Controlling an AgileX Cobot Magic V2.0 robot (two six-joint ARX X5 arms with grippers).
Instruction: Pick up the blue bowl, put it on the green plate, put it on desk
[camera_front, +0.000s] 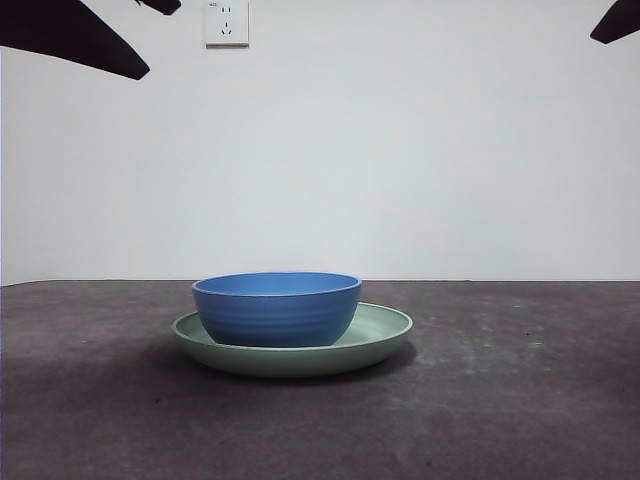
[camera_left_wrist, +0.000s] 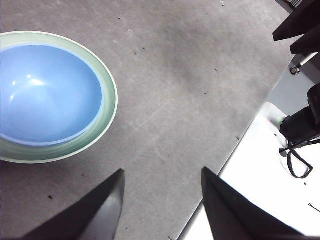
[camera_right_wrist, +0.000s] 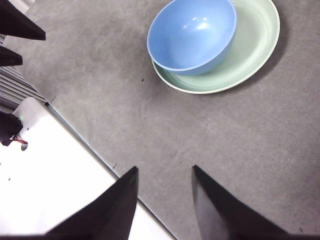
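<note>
Both grippers (camera_left_wrist: 162, 200) (camera_right_wrist: 165, 197) raised, jaws apart, empty.

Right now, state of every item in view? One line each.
Bowl: upright, empty, sitting in the plate, off-centre.
Plate: flat on the desk, carrying the bowl.
Desk: bears the plate.
Left pincer: open, holding nothing, above the desk, away from the plate.
Right pincer: open, holding nothing, above the desk, away from the plate.

Even, soft overhead light; sharp focus throughout. Small glare spots glint inside the blue bowl (camera_right_wrist: 192, 35), and a faint shadow pools beneath the green plate (camera_front: 385, 335).
</note>
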